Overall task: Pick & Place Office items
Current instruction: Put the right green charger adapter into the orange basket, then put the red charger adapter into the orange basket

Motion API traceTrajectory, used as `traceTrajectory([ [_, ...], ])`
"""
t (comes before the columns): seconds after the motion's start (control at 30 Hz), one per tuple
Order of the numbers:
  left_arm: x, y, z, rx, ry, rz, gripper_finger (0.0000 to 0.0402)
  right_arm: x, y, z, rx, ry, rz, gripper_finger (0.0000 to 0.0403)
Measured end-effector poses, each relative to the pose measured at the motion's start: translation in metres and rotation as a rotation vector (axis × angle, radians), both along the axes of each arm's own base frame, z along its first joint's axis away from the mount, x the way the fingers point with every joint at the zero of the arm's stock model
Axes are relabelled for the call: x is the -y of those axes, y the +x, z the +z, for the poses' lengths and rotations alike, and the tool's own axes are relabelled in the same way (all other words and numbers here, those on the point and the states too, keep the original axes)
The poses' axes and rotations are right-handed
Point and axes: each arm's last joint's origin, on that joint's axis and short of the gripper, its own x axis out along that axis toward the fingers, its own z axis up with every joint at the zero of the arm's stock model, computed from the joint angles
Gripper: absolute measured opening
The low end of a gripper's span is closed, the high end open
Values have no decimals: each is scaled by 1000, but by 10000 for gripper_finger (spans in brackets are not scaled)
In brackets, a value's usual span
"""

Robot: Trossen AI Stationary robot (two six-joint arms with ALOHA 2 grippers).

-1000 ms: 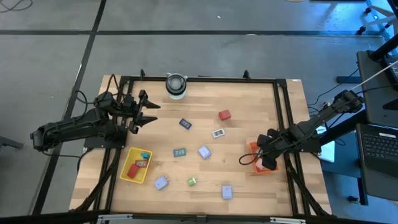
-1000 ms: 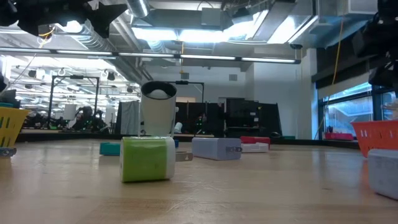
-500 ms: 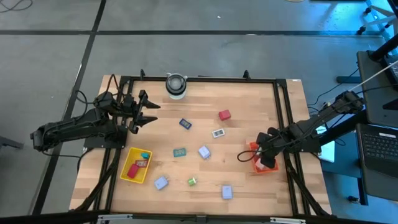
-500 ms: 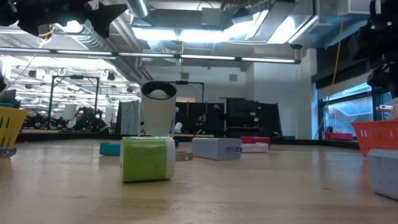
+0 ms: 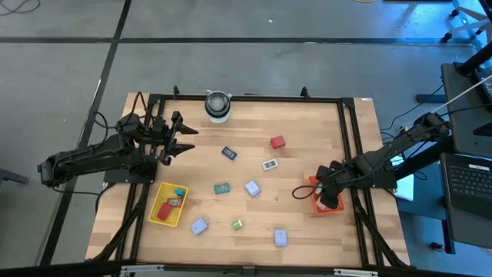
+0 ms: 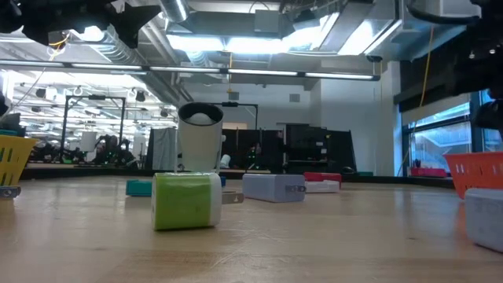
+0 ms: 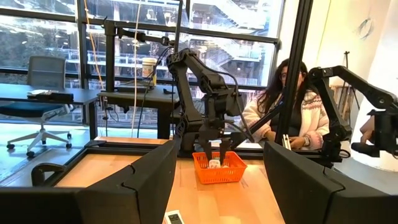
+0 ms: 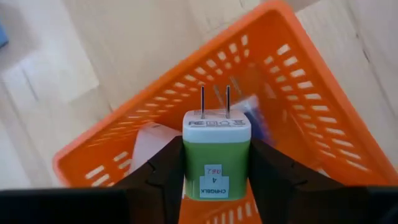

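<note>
My right gripper [image 5: 320, 192] hangs over the orange basket [image 8: 309, 107] at the table's right edge, shut on a green and white plug charger [image 8: 216, 163]. The basket [image 5: 327, 206] holds other small items under it. Loose on the wood lie office items: a red block [image 5: 277, 142], a blue packet [image 5: 228, 153], a teal one [image 5: 222, 188], lavender blocks [image 5: 252, 188] and a green block [image 5: 237, 224]. At the left edge my left gripper [image 5: 181, 138] waits open, raised off the table. My right gripper pinches the charger's two green side faces [image 8: 188, 169] between its two fingers [image 8: 163, 174]. The fingers come from above, pointing steeply down. The charger hangs clear over the basket's inside, its white end and two metal prongs [image 8: 214, 101] pointing away from the fingers.
A yellow basket [image 5: 160, 218] with a few items stands at the near left. A round grey-white cylinder [image 5: 217, 105] stands at the far edge. A black frame [image 5: 246, 98] rims the table. A person [image 7: 283, 102] sits beyond the right edge.
My right gripper has sunk toward the orange basket with the charger still between its fingers, drifting slightly toward the table's near edge.
</note>
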Motion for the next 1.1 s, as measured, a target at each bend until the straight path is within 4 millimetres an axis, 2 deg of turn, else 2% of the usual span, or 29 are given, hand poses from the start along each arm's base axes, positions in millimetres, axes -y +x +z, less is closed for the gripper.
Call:
traceTrajectory([
  [0.17, 0, 0, 0, 0, -1, 0, 237, 2, -5, -8, -45, 11, -14, 156],
  [0.6, 0, 0, 0, 0, 0, 4, 237, 5, -4, -7, -76, 38, -47, 217],
  [0.83, 0, 0, 0, 1, 1, 4, 237, 6, 12, 31, 37, -10, 49, 228],
  [1.1, 0, 0, 0, 1, 1, 4, 237, 18, 24, 87, 249, -246, 118, 228],
])
